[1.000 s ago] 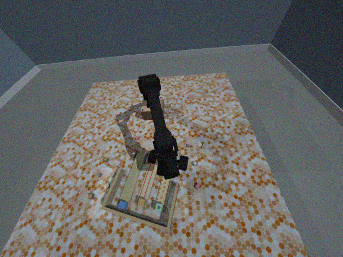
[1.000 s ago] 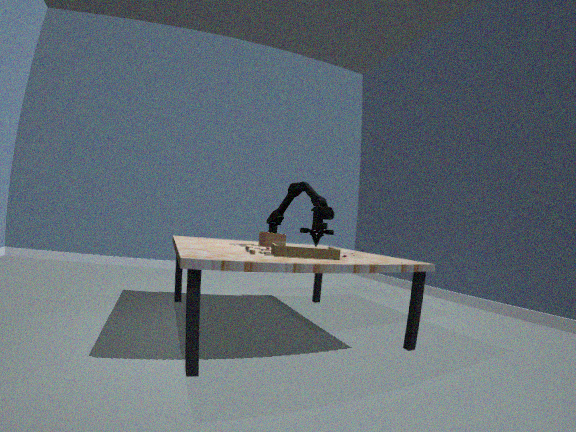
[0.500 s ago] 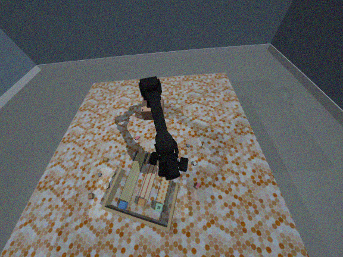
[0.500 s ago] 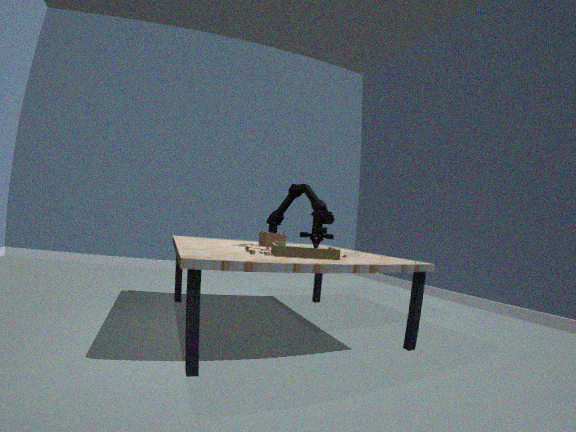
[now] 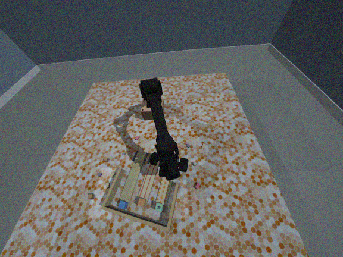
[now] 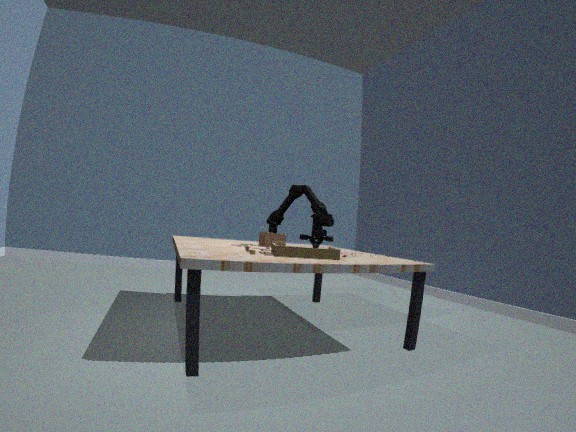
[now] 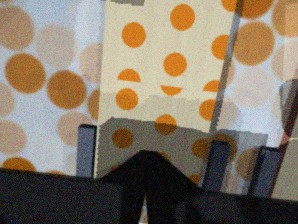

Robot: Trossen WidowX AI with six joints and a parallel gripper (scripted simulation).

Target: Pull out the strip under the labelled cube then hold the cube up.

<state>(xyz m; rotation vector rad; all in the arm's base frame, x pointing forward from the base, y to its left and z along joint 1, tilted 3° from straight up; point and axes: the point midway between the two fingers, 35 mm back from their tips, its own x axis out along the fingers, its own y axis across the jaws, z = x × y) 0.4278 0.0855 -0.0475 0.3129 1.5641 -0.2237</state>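
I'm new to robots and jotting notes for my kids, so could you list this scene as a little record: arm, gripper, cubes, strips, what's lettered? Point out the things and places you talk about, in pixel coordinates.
gripper: shut, nothing held, above the orange-dotted strip (image 5: 162, 190) (image 7: 175, 65)
lettered cube: green cube (image 5: 159, 207), at the far end of the orange-dotted strip
other cubes: orange cube (image 5: 141, 201) by the red-striped strip (image 5: 146, 187); blue cube (image 5: 122, 204) by the crosshatched strip (image 5: 130, 185)
strips pulled out: none
cube lifted: none

Perhaps a bare room, plain walls (image 5: 149, 27) (image 6: 200, 135)
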